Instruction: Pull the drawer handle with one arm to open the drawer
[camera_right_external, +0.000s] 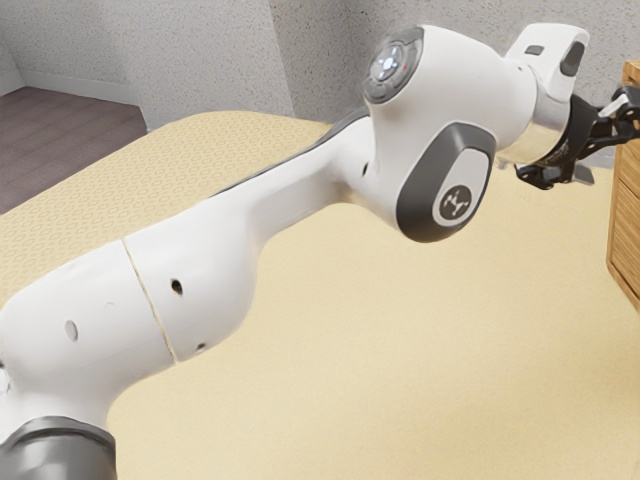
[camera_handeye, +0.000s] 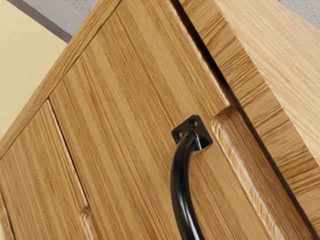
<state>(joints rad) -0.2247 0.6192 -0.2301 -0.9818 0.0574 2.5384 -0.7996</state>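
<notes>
Black handle (camera_handeye: 181, 190) sits just under my hand, curving off its square plate (camera_handeye: 192, 131) on the oak drawer front (camera_handeye: 125, 100). At the exterior view's right edge the gripper (camera_right_external: 590, 145) hangs close to the cabinet (camera_right_external: 625, 230), above the table (camera_right_external: 350, 380). Whether its jaws stand apart or together I cannot tell. I judge the grasp not yet made. I'd centre on the bar's middle, close squarely across it, then pull slowly, straight along the drawer's travel
</notes>
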